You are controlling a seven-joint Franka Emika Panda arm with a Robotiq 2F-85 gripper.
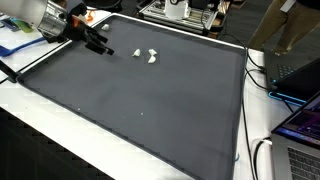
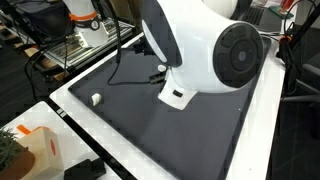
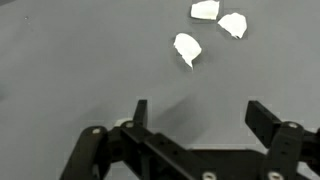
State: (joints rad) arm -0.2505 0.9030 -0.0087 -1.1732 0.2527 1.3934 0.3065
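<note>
Wrist view: claw (image 3: 196, 108) spread, three white scraps (image 3: 187, 48); an exterior view's scraps (image 1: 151, 57) seem two.

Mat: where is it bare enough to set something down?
The mat is bare from the white pieces down to its near edge and across to the edge by the cables. The strip between the open gripper and the pieces is also free. Crowded: the pieces' cluster and the cabled table margin.

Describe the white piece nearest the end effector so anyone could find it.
On the dark grey mat, three white pieces lie ahead of the open end effector. The nearest piece lies alone; the other two sit side by side beyond it.
</note>
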